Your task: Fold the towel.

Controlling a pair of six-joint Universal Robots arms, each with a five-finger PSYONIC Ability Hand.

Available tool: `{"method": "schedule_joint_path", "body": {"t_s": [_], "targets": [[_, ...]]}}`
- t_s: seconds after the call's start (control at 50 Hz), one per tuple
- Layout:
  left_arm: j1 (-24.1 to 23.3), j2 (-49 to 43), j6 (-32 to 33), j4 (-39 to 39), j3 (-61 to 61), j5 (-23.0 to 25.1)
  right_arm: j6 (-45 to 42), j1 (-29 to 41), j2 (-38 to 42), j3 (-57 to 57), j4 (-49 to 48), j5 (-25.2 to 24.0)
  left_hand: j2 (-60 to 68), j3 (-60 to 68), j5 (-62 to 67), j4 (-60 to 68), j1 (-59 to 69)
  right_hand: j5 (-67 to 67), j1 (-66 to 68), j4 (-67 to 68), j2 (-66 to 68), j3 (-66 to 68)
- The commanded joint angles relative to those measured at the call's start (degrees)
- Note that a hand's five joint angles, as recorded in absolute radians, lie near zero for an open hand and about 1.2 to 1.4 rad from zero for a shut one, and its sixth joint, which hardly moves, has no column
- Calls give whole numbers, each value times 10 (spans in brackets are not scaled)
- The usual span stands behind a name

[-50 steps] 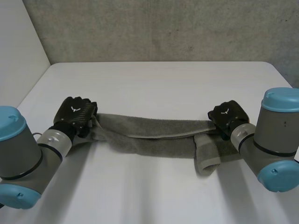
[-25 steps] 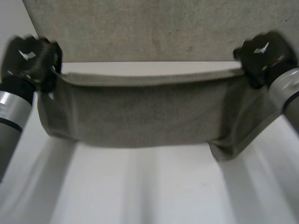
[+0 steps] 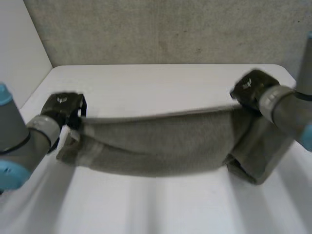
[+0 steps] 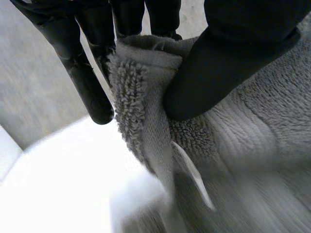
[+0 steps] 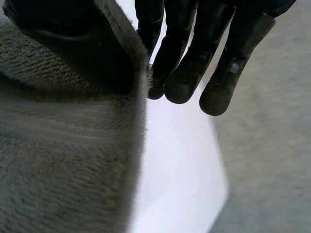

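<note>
Head view: the towel [image 3: 156, 146] is hanging long-axis left to right, left hand [image 3: 61, 109] and right hand [image 3: 251, 87] pinching its opposite ends.

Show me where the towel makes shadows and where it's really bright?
Head view: the towel, held between the left hand and right hand, throws soft grey streaks on the table beneath. Left wrist view: the table beside the towel glares nearly white. Right wrist view: the towel is darkest close to the hand, beside a bright table strip.
</note>
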Motion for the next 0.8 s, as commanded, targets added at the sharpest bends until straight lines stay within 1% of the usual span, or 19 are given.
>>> {"method": "schedule_joint_path", "body": {"t_s": [0.02,0.04,0.06,0.08,0.1,0.12,0.14,0.18,0.26,0.28,0.38,0.46,0.5,0.54,0.6,0.64,0.66,0.7,0.8], "targets": [[-20,-12,-1,26,196,-4,13,37,57,-197,-200,46,103,104,111,102,113,30,35,33,32,33],[-27,-8,-8,53,242,-10,18,40,44,-204,-263,50,103,104,111,102,113,30,35,33,32,33],[-32,-3,-19,90,279,-20,18,40,44,-204,-264,50,103,104,111,102,113,30,35,33,32,33],[-32,-3,-19,91,280,-20,21,40,24,-200,-317,49,103,104,111,102,113,30,35,33,32,33],[-35,6,-31,130,303,-32,28,41,1,-191,-358,49,103,104,111,102,113,30,35,33,32,33],[-34,13,-49,161,319,-41,28,41,1,-191,-359,49,103,104,111,102,113,30,35,33,32,33],[-34,13,-49,162,319,-41,33,41,-15,-180,-379,43,103,104,111,102,113,30,35,33,32,33],[-30,18,-81,195,327,-46,34,41,-24,-167,-376,36,103,104,111,102,113,30,35,33,32,33],[-27,19,-101,182,310,-46,35,42,-31,-129,-306,24,103,104,111,102,113,30,35,33,32,33],[-24,19,-103,170,288,-45,35,42,-31,-129,-306,24,103,104,111,102,113,30,35,33,32,33],[-10,18,-101,159,185,-40,33,46,-30,-52,-202,15,103,104,111,102,113,30,35,33,32,33],[2,15,-101,166,107,-33,28,47,-23,4,-193,8,103,104,111,102,113,30,35,33,32,33],[6,7,-100,184,37,-16,30,47,-17,36,-197,3,103,104,111,102,113,30,35,33,32,33],[7,-5,-99,199,2,-7,32,46,1,97,-218,-16,103,104,111,102,113,30,35,33,32,33],[15,-36,-95,234,-52,8,37,46,14,127,-237,-25,103,104,111,102,113,30,35,33,32,33],[15,-50,-91,250,-72,11,39,43,42,179,-289,-36,103,104,111,102,113,30,35,33,32,33],[15,-64,-81,261,-82,13,39,43,43,179,-289,-36,103,104,111,102,113,30,35,33,32,33],[15,-72,-68,267,-88,13,40,42,73,219,-345,-35,103,104,111,102,113,30,35,33,32,33],[28,-67,-26,270,-93,13,63,40,90,245,-393,-31,103,104,111,102,113,30,35,33,32,33]]}}
